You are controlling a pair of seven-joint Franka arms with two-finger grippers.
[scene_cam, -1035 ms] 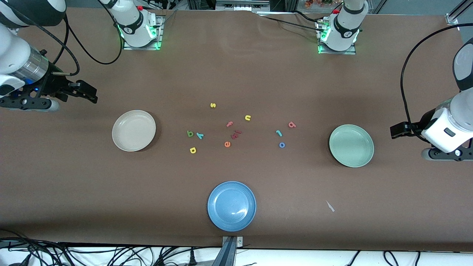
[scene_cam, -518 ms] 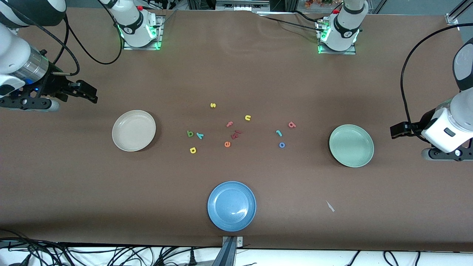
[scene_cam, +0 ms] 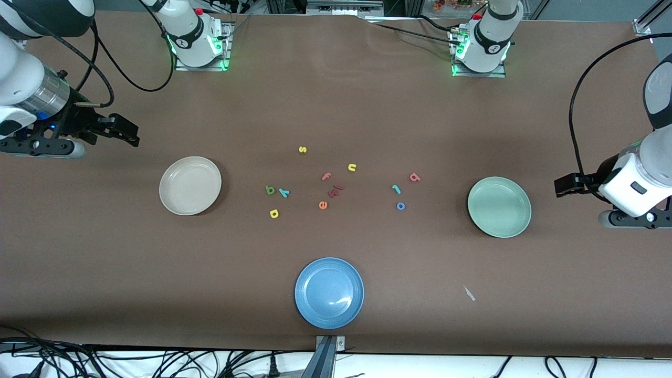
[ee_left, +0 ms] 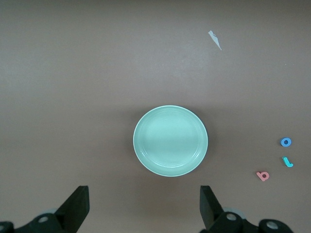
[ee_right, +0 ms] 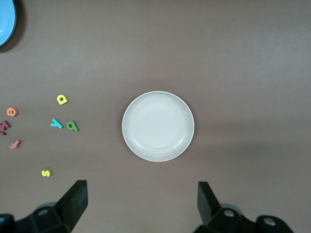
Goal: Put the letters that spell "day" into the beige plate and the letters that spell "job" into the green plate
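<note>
The beige plate (scene_cam: 190, 185) (ee_right: 158, 125) lies empty toward the right arm's end, the green plate (scene_cam: 499, 207) (ee_left: 170, 141) empty toward the left arm's end. Between them on the table lie the dark green "d" (scene_cam: 270, 190), teal "y" (scene_cam: 284, 192) and yellow "a" (scene_cam: 273, 213), and closer to the green plate the teal "j" (scene_cam: 396, 189), blue "o" (scene_cam: 400, 206) and pinkish-red "b" (scene_cam: 415, 177). My right gripper (scene_cam: 126, 132) (ee_right: 141, 189) hangs open above the table beside the beige plate. My left gripper (scene_cam: 564, 186) (ee_left: 144, 194) hangs open beside the green plate. Both hold nothing.
A blue plate (scene_cam: 329, 292) sits near the front edge. Other letters lie mid-table: yellow "s" (scene_cam: 302, 149), yellow "n" (scene_cam: 352, 167), pink "f" (scene_cam: 326, 176), orange "e" (scene_cam: 323, 205) and dark red pieces (scene_cam: 335, 190). A small white scrap (scene_cam: 469, 293) lies nearer the front camera than the green plate.
</note>
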